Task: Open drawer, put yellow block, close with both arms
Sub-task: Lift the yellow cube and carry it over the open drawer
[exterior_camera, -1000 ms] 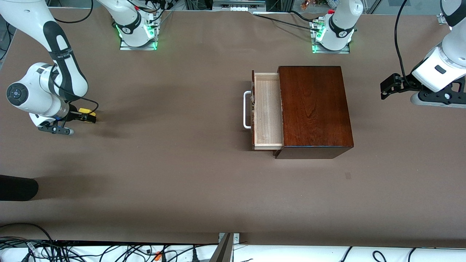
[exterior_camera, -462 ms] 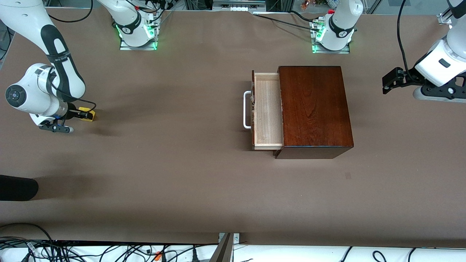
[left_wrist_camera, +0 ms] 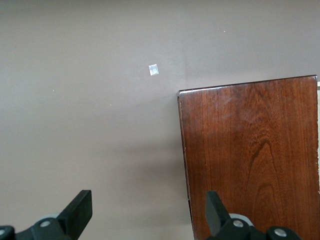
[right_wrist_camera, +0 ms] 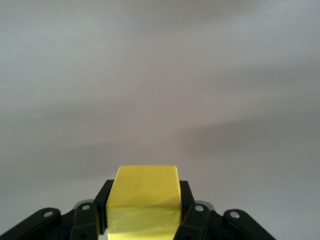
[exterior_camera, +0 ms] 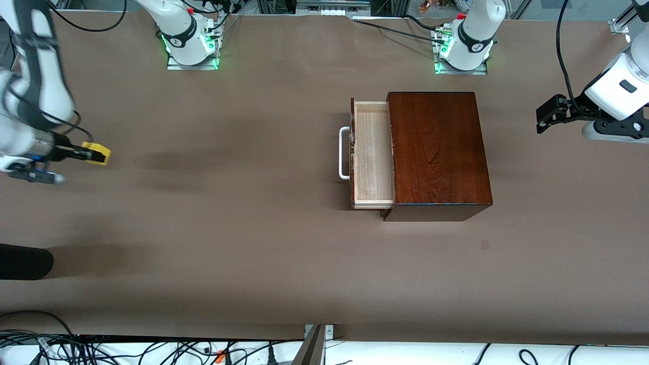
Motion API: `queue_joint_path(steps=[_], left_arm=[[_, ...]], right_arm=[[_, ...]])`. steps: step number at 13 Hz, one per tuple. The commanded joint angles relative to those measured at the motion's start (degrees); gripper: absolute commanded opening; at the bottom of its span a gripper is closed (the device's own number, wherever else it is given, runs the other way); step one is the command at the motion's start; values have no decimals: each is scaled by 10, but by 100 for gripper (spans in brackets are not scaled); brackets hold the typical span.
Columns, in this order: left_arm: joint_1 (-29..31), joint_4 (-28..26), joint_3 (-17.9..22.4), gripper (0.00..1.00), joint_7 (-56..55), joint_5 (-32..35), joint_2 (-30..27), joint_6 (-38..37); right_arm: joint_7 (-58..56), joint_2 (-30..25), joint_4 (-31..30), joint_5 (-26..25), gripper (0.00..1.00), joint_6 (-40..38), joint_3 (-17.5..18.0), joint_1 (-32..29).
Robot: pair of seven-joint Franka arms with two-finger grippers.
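Two steps are judged done: the drawer (exterior_camera: 373, 154) is pulled out of the box (exterior_camera: 437, 152), and the block (exterior_camera: 98, 153) is clamped in the right hand (exterior_camera: 91, 153), up over the table (exterior_camera: 228, 243) at the right arm's end. Placing and closing are left. Bare table lies between block and drawer, whose tray gapes upward. The left hand (left_wrist_camera: 147, 212) is spread wide, empty, waiting over the table beside the box.

No text, label, brand, number or sign can be read anywhere; any markings on the arms are too small.
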Motion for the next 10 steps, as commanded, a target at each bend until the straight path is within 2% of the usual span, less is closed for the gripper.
queue_joint_path(steps=[1, 3, 4, 7, 10], left_arm=[[1, 22, -1, 100, 4, 1, 10, -20], [1, 22, -1, 100, 4, 1, 10, -21], [0, 22, -1, 100, 4, 1, 11, -21], [-1, 22, -2, 100, 4, 0, 13, -21], [-2, 22, -2, 100, 3, 0, 17, -20]], right_arm=[[75, -6, 114, 7, 5, -140, 23, 3], [175, -8, 190, 7, 5, -247, 55, 3], [229, -8, 215, 7, 5, -273, 76, 3], [432, -17, 236, 9, 5, -302, 158, 3], [653, -16, 245, 13, 5, -297, 267, 3]])
